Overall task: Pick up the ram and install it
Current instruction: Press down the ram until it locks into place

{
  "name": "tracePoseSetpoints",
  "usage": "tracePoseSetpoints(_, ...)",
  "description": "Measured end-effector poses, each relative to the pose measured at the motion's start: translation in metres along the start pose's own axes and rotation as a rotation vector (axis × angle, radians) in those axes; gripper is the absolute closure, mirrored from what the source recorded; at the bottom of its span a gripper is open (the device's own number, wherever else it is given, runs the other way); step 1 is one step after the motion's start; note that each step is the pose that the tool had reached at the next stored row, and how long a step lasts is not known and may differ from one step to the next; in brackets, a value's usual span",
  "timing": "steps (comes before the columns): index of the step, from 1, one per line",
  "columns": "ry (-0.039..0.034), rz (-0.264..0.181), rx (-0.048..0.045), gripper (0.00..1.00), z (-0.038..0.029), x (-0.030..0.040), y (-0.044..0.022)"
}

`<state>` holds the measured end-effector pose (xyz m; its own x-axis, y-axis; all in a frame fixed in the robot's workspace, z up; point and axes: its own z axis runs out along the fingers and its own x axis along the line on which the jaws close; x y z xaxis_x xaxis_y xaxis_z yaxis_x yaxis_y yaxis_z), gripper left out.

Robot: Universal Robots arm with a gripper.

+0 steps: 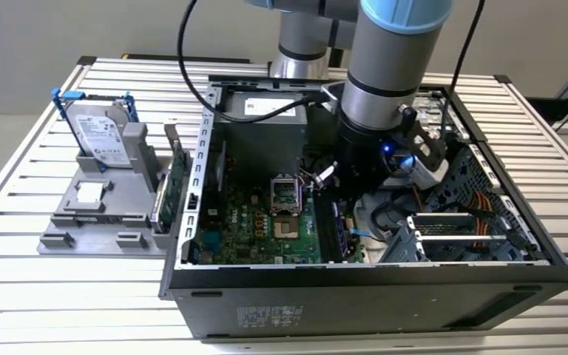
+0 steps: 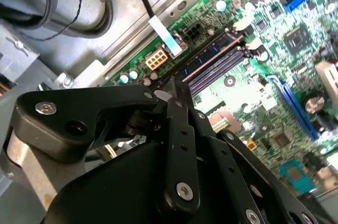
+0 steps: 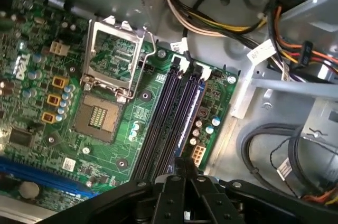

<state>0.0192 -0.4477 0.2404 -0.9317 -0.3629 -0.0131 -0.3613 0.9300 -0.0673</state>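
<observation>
The ram (image 3: 191,109) stands edge-up in a motherboard (image 3: 47,102) slot, directly beneath the pincer (image 3: 182,174), whose fingers are closed together, apparently pressing its end. A thin, stiff, fragile stick, it is best held by its edges.

Green motherboard (image 3: 132,118) with black slots (image 3: 163,123), dark-blue ram (image 3: 191,113), black gripper (image 3: 182,168), silver drive (image 1: 101,133) in blue frame, grey tray (image 1: 86,222), black case (image 1: 363,296), light-blue arm band (image 1: 407,13)

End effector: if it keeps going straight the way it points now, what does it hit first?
Probably the ram, standing in a slot of the motherboard just ahead of the end effector; depth is uncertain.
</observation>
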Motion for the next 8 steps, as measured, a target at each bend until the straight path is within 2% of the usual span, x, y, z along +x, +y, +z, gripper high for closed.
tracePoseSetpoints(8,-0.0096,-0.139,-0.0022,1.00,0.0000,-0.0001,0.0003)
